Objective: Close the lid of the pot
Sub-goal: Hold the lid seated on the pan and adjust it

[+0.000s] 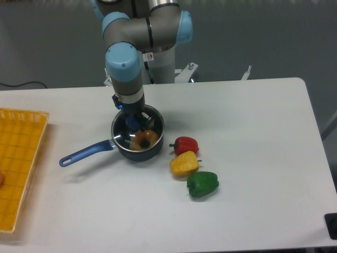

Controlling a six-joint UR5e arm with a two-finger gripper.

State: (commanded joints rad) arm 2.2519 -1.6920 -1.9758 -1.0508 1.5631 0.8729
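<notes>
The gripper [135, 122] hangs over the pot [138, 138] on the counter [253, 137], seemingly pinching the lid [136, 129] by its knob, though I can't tell for certain. Released off-centre, the lid could tilt or slide off. The pot's handle points lower-left, its long axis.

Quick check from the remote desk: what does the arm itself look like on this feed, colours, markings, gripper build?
The arm is built of silver-grey tubular segments with light blue caps on the joints. A small round red-and-white sticker sits on the pale column behind. The gripper is small, dark and blurred, with a blue glint on its mount; no loose cable shows on the arm.
</notes>
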